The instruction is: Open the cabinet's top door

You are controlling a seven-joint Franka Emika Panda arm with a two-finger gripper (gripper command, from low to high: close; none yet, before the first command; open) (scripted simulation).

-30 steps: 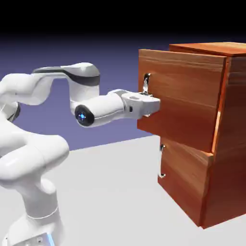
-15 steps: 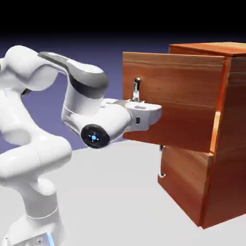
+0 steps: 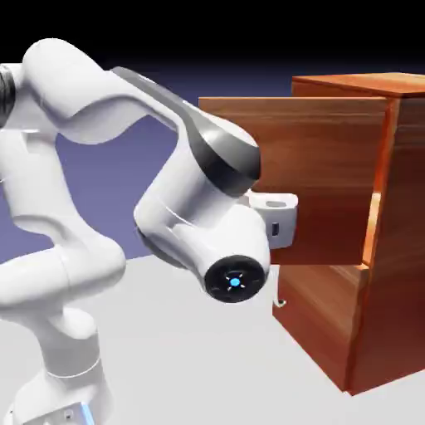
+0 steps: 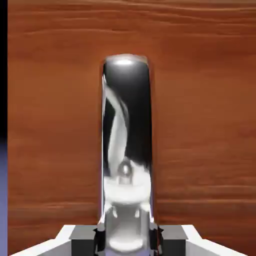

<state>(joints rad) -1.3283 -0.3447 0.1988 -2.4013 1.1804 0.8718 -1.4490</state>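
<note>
The top door stands swung well out from the cabinet, its panel jutting toward the exterior view's left above the shut lower panel. In the hand view its silver handle runs up from between the gripper, whose jaws are clamped on the bar. The opening looks largely done; what remains is judged to be little more than widening the swing and letting go.
</note>
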